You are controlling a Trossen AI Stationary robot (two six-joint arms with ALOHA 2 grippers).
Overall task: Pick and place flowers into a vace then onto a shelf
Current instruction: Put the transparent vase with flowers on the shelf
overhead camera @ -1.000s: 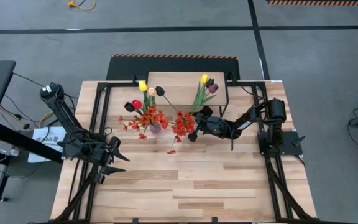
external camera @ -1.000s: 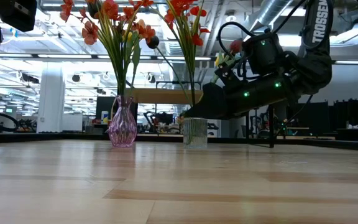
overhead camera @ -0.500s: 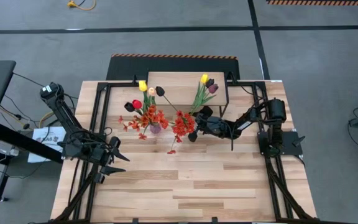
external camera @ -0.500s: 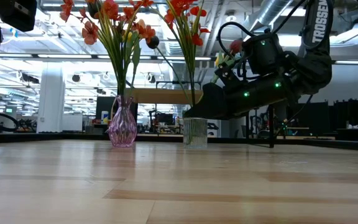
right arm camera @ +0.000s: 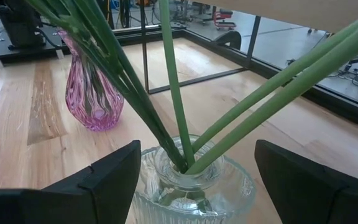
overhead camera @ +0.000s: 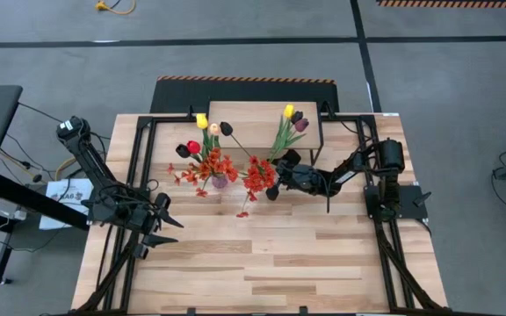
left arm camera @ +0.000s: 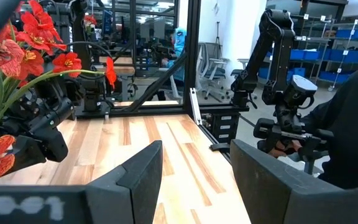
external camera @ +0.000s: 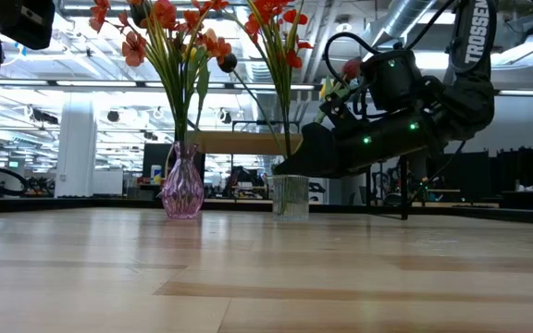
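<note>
Right pincer (right arm camera: 191,180) is spread wide, one finger on each side of the clear ribbed glass vase (right arm camera: 194,186), not yet closed on it. Centre of the high view, that is where it sits, the arm reaching in from the right. In the vase, green stems (right arm camera: 169,81) fan up to orange-red sprays (overhead camera: 258,175) and a dark tulip (overhead camera: 226,129). Just left of it stands the pink glass vase (external camera: 182,188) with its own bunch. Behind both, top centre, the shelf (overhead camera: 249,123) waits, yellow and maroon tulips (overhead camera: 290,118) showing over its right end. Left pincer (overhead camera: 155,226) hangs parted and empty at lower left. Looks like the lifting step: squeeze the clear vase, raise it upright, carry it onto the shelf.
</note>
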